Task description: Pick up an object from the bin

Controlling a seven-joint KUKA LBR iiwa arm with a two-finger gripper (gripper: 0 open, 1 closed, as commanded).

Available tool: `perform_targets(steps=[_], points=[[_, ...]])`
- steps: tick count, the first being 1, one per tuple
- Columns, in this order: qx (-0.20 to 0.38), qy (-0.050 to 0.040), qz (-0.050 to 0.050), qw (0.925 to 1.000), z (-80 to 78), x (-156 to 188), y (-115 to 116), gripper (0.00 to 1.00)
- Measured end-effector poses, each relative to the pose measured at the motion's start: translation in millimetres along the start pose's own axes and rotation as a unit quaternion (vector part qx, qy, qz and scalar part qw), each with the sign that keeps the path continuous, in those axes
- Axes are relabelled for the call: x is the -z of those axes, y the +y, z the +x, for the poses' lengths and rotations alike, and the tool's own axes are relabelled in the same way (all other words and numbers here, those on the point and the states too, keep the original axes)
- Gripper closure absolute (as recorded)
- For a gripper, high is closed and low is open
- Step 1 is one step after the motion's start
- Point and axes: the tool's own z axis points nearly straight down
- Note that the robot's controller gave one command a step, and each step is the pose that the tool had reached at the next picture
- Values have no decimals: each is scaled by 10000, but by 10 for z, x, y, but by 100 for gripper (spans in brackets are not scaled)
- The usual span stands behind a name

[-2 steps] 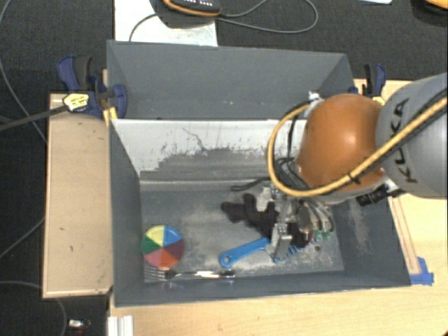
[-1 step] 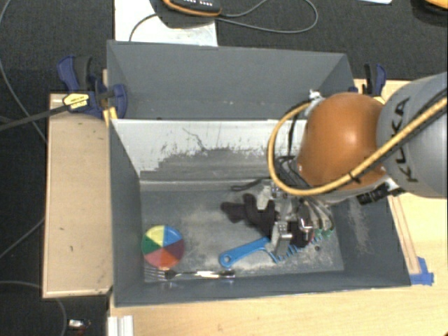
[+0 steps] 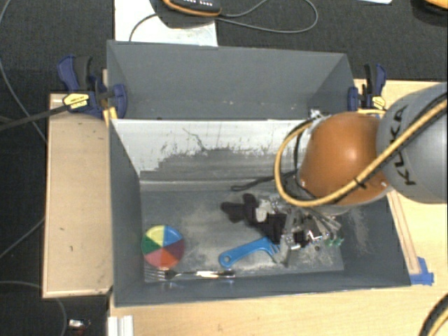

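Gripper [image 3: 292,235] sat low at lower right of bin [image 3: 126,208], just beside right end of blue plastic tool [image 3: 245,252], black object [image 3: 239,208] to upper left. Spread or closed: could not tell. Step: probably final approach. Next called for firm closure, then straight lift.

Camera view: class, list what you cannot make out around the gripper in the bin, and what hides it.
All in the camera view.
Gripper: mostly hidden under the orange cover.
Blue tool: right end behind the gripper; contact cannot be judged.
Black thing: too dark to name; right side hidden by the gripper.
Bin: right floor hidden by the arm.
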Motion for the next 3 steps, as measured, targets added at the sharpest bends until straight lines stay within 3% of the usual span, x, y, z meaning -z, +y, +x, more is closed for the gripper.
perform_targets(steps=[1,2,3], points=[[-588,18,-3,9983,-41,173,10,0],[-910,25,5,9958,-26,-116,-102,0],[-958,7,2,9954,0,-282,-72,0]])
